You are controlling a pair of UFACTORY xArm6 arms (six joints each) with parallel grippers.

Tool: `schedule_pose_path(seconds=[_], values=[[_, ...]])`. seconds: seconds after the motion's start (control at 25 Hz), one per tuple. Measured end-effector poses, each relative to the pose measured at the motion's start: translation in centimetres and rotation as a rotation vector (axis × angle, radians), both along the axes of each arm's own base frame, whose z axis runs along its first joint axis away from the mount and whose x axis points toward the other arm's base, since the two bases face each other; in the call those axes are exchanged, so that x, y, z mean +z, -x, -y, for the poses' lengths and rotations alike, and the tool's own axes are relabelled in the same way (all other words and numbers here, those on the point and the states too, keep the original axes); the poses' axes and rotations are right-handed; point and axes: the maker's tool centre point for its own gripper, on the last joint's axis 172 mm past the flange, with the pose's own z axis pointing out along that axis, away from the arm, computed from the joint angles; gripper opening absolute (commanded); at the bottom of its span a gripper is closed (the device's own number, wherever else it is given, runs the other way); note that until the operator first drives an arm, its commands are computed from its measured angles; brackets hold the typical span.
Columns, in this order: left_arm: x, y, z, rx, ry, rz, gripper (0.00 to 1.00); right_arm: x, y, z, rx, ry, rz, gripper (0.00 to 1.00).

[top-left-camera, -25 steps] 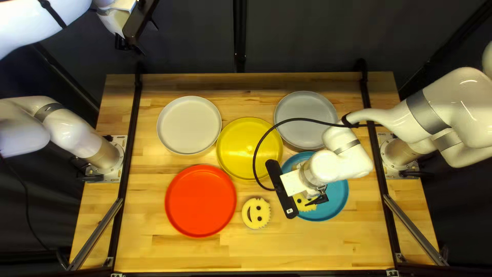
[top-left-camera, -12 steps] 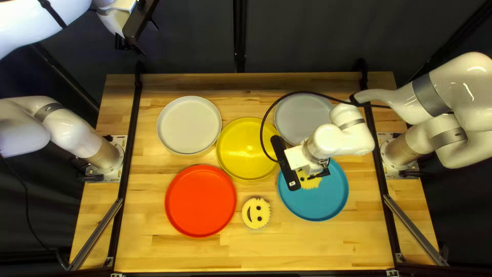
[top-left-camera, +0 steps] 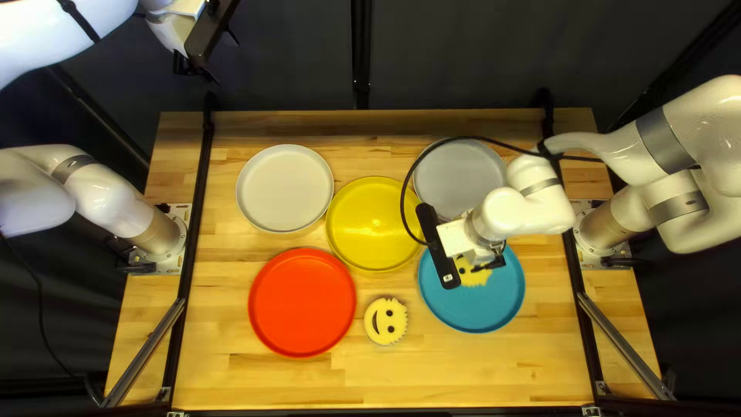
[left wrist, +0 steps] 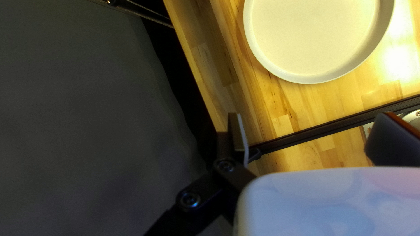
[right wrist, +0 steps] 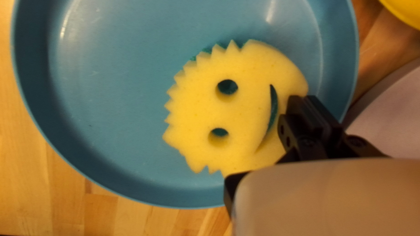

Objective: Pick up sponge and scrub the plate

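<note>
Your right gripper (top-left-camera: 486, 263) partly hides the yellow sponge (right wrist: 245, 109) pinched between its closed fingers — shifted toward the far rim of the blue plate (top-left-camera: 486, 309); your left gripper (top-left-camera: 185, 65) gapes wide.

Wooden bench (top-left-camera: 463, 371), light-toned strips. White plate (top-left-camera: 285, 188) at far left, grey plate (top-left-camera: 460, 174) at far right. Yellow plate (top-left-camera: 376, 224) between and a bit nearer, red plate (top-left-camera: 302, 303) nearer on left, blue plate (top-left-camera: 475, 305) nearer on right. Round yellow smiley sponge (top-left-camera: 383, 321), face up, sits between red and blue plates, touching neither. Black rails (top-left-camera: 190, 232) run near-to-far along both sides, arm base mounts (top-left-camera: 182, 216) outside them.
</note>
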Motion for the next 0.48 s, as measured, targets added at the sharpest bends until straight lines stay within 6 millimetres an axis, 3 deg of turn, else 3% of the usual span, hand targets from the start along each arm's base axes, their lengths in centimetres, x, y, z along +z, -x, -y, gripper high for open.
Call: schedule_pose_path(seconds=[0.12, 0.24, 0.48], values=[[0.0, 0.0, 0.0, 0.0, 0.0, 0.0, 1.0, 0.1, -0.2, -1.4, 0.006, -0.002, 0.005, 0.0], [0.0, 0.0, 0.0, 0.0, 0.0, 0.0, 1.0, -0.1, -0.3, -1.4, 0.006, -0.013, 0.011, 0.0], [0.0, 0.0, 0.0, 0.0, 0.0, 0.0, 1.0, -0.5, 0.1, 1.9, 0.001, -0.039, 0.022, 0.0]])
